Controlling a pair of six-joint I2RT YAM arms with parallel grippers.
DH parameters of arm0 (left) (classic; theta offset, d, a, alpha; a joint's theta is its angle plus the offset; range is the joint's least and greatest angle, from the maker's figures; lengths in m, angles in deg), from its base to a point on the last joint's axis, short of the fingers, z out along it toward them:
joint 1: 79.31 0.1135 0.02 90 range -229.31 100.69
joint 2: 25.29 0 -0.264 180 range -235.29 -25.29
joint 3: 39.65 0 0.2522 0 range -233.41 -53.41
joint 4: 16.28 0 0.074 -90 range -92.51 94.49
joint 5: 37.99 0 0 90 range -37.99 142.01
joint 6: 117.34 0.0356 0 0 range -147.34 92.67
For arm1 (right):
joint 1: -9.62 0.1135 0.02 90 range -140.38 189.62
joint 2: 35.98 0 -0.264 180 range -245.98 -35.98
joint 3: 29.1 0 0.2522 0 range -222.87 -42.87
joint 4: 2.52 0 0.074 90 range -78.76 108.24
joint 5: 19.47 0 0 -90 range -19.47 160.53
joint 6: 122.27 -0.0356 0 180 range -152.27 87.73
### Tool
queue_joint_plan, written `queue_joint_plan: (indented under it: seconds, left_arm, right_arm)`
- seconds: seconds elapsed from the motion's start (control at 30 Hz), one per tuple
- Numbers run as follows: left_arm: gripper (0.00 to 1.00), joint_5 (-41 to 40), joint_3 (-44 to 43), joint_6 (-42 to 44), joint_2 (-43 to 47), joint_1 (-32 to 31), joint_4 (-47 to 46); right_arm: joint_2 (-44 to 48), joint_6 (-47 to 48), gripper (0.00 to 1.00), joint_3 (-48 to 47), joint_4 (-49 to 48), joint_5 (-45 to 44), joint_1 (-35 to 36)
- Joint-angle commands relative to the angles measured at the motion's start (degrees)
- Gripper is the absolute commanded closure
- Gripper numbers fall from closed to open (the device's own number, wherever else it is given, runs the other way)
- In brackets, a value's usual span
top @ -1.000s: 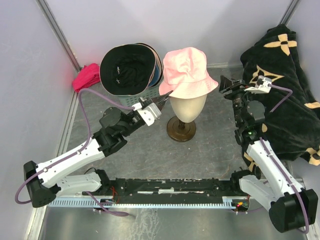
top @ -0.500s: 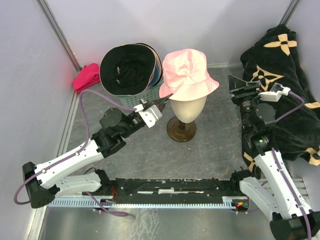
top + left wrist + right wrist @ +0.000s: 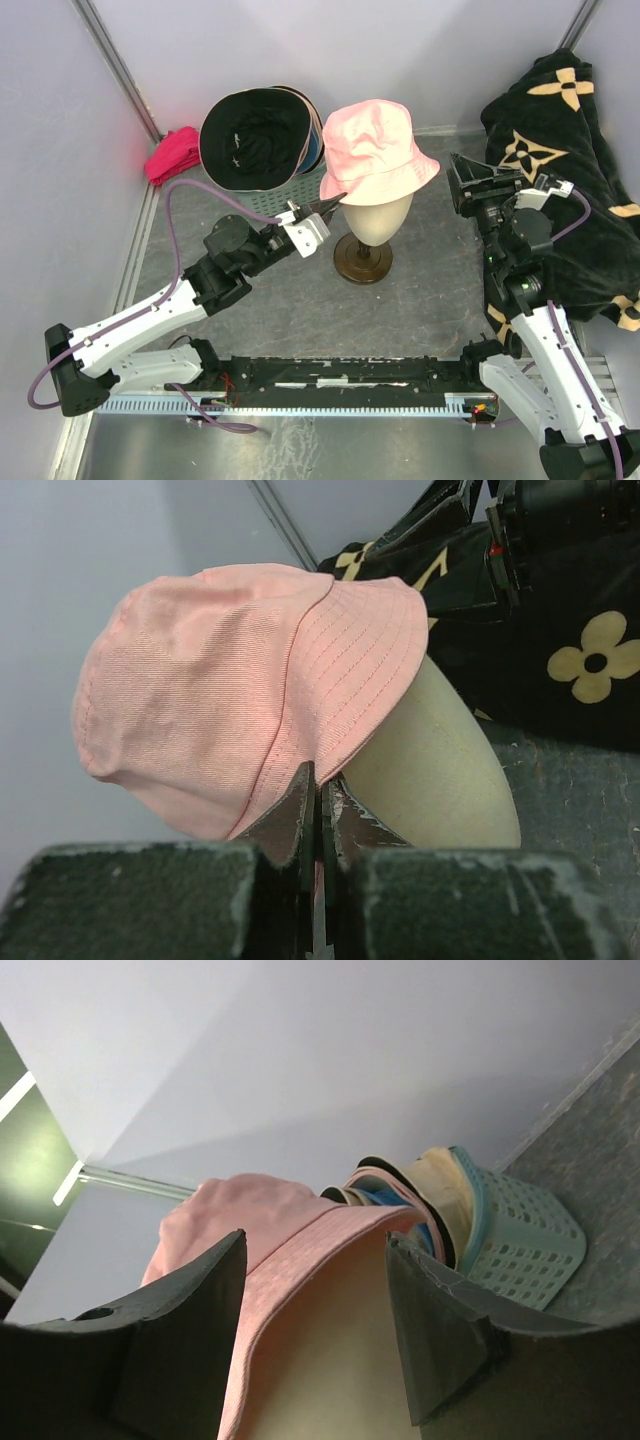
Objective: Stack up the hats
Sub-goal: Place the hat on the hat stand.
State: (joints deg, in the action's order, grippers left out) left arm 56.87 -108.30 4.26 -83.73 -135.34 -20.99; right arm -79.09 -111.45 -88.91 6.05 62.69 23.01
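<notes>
The hats (image 3: pixel 262 135) not yet used sit nested in a pale basket (image 3: pixel 308 180) at the back left of the tabletop (image 3: pixel 300 295). Just right of them, the left pincer (image 3: pixel 335 197) is pinched shut on the near brim of the pink hat (image 3: pixel 378 150), which sits askew on a cream head form (image 3: pixel 378 218). The right pincer (image 3: pixel 462 187) gapes wide beside the far brim, gripping nothing. This looks like seating the first hat; next, the right jaws likely must close on that brim and draw it down evenly.
</notes>
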Motion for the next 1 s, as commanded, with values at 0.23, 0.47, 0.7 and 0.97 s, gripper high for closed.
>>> queue_joint_plan:
  seconds: [0.23, 0.47, 0.7, 0.97]
  left_arm:
    - [0.97, 1.0, 0.2, 2.1, 0.5, -0.4, -0.3]
    - [0.97, 1.4, 0.4, 2.4, 0.1, -0.5, -0.5]
    - [0.97, 1.6, 0.2, 2.9, -0.4, -0.5, -0.4]
    - [0.97, 1.1, 0.6, 3.4, -0.5, -0.4, -0.3]
  right_arm:
    - [1.8, -8.6, 0.33, -0.8, -1.0, 7.4, 0.2]
    - [-0.6, -9.9, 0.33, -0.8, -3.9, 11.0, 1.0]
    - [-3.1, -10.2, 0.35, -2.0, -7.4, 12.4, 2.1]
    - [-4.3, -12.3, 0.59, -1.0, -10.6, 12.9, 2.4]
